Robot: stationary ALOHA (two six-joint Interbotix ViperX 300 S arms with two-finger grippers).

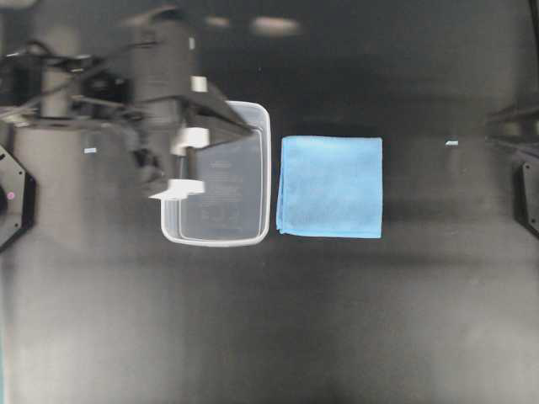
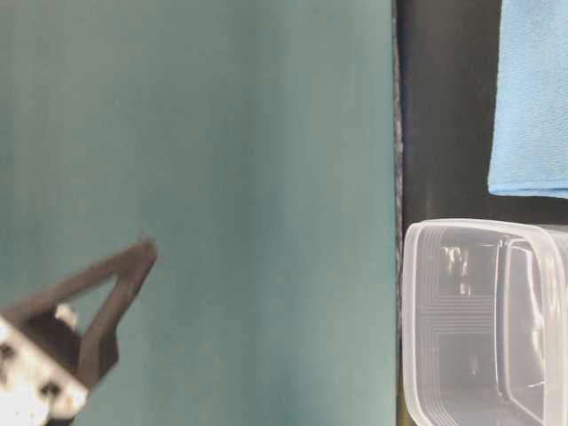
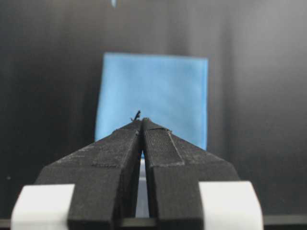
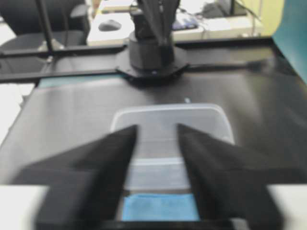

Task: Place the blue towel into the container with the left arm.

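The blue towel (image 1: 330,187) lies flat and folded on the black table, just right of the container (image 1: 253,231), a clear plastic tub that holds nothing. My left gripper (image 1: 248,128) hangs above the tub's far rim, pointing toward the towel. In the left wrist view the left gripper (image 3: 141,120) is shut with nothing between its fingers, and the towel (image 3: 153,91) lies ahead of it. The right gripper (image 4: 157,129) is open and blurred, holding nothing, with the towel (image 4: 160,207) below it and the container (image 4: 172,120) beyond. A black finger (image 2: 111,297) shows at table level, left of the container (image 2: 484,319).
The right arm (image 1: 518,135) stays at the table's right edge. The left arm's base (image 4: 152,52) stands left of the container. A teal wall (image 2: 222,177) borders the table. Small pale tape marks (image 1: 452,143) sit on the dark surface.
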